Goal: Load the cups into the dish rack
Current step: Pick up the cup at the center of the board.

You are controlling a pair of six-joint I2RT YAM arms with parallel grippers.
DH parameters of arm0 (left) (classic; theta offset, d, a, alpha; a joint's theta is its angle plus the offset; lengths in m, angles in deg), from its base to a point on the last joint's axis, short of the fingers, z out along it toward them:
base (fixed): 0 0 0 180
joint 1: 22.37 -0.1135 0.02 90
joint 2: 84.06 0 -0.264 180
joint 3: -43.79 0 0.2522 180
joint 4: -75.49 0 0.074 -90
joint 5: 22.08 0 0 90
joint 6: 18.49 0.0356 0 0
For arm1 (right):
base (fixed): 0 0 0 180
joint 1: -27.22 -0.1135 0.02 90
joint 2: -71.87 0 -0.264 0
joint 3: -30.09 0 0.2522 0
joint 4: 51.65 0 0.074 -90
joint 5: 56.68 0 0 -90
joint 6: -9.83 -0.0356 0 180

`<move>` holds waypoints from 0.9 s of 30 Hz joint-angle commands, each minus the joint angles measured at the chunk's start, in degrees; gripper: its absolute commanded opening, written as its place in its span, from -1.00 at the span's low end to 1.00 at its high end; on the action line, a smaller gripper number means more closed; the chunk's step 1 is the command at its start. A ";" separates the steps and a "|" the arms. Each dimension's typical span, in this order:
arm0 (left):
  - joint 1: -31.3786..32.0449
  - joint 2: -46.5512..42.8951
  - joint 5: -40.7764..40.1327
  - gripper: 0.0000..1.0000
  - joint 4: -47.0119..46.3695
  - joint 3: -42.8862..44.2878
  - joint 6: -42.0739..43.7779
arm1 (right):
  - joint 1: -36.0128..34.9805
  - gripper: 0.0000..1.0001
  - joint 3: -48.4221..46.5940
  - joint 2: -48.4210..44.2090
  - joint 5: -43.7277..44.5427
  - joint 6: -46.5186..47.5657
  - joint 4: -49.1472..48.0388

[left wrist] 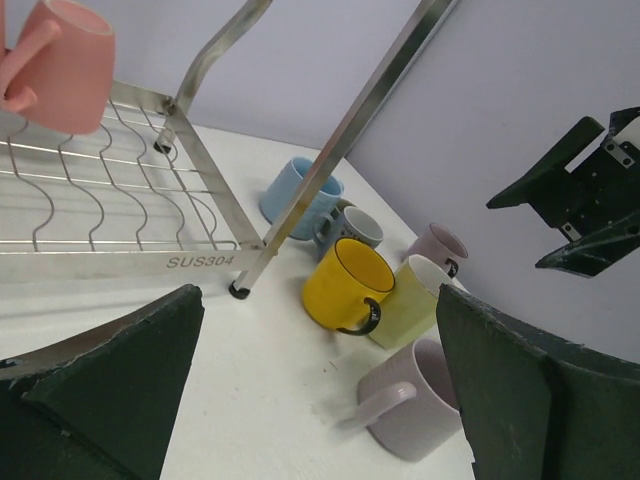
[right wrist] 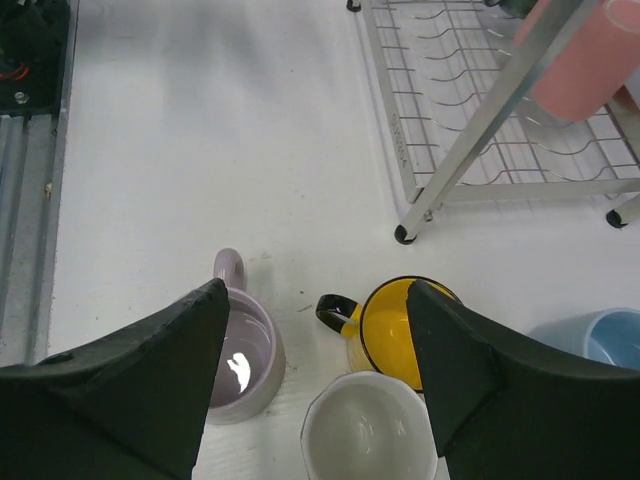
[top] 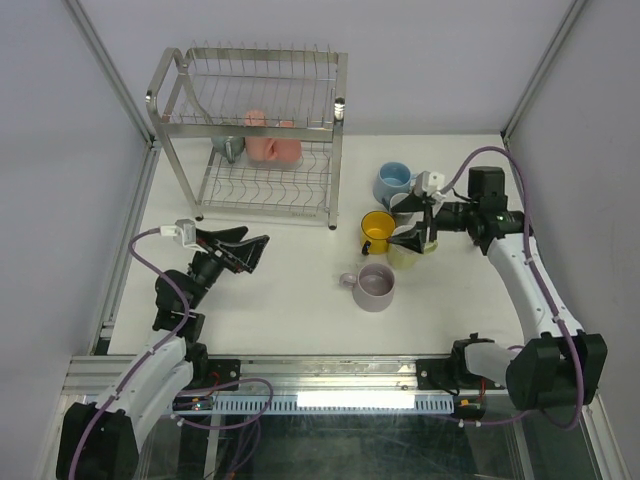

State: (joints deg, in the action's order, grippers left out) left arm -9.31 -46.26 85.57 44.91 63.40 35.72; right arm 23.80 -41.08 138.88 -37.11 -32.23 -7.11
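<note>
Right claw (top: pixel 405 223), spread wide, hovers over the pale green cup (top: pixel 401 257) at centre right, apparently to grasp a cup; left claw (top: pixel 250 242) gapes empty.

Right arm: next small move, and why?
Probably swing the right tool toward the front left and tilt it down toward the yellow and lilac mugs. The tool is open and empty but nearly level, and the yellow ceramic mug and lilac ceramic mug lie to its front left.
</note>
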 commanded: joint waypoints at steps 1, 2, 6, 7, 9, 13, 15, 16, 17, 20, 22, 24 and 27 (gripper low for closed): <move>-0.22 -0.23 4.49 0.98 5.24 4.40 -3.63 | -6.53 0.50 -4.21 -0.25 10.89 9.34 10.63; -0.16 -0.23 4.99 0.98 5.80 4.71 -3.85 | -8.51 0.50 -4.49 -0.45 13.81 9.48 11.72; -0.17 -0.65 5.61 0.98 6.92 5.08 -4.42 | -15.94 0.52 -4.78 -0.53 24.97 7.75 14.28; -0.26 -0.83 5.63 0.98 7.02 5.01 -4.46 | -17.50 0.52 -4.93 -0.16 27.52 6.97 15.06; -0.23 -1.20 5.47 0.98 7.42 4.90 -4.38 | -19.86 0.52 -5.49 0.81 31.39 5.27 17.10; -0.18 -2.21 5.05 0.98 8.50 4.71 -4.11 | -23.26 0.52 -6.64 2.60 38.01 1.57 20.45; -0.23 -2.53 4.90 0.98 8.69 4.62 -4.05 | -24.06 0.52 -6.37 2.90 40.37 -0.16 20.65; -0.23 -2.62 4.79 0.98 8.82 4.61 -3.92 | -24.27 0.52 -5.98 2.98 41.40 -0.84 20.46; -0.23 -2.58 4.69 0.98 8.91 4.61 -3.81 | -24.51 0.52 -5.59 3.02 42.40 -1.53 20.05; -0.22 -2.11 4.63 0.98 8.85 4.70 -3.80 | -24.86 0.52 -4.17 3.21 44.80 -3.86 18.03; -0.22 -1.74 4.81 0.98 8.68 4.70 -3.98 | -25.04 0.49 -3.43 3.66 45.51 -5.03 17.07; -0.22 -1.52 4.89 0.98 8.38 4.62 -4.22 | -25.14 0.47 -2.77 4.15 46.09 -6.19 16.01; -0.21 -1.37 4.94 0.98 7.86 4.38 -4.65 | -25.46 0.43 -1.28 4.66 47.25 -7.10 13.99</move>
State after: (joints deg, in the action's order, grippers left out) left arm -9.31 -47.74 89.52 54.57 66.11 31.94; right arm -0.99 -43.68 142.86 7.02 -36.06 10.84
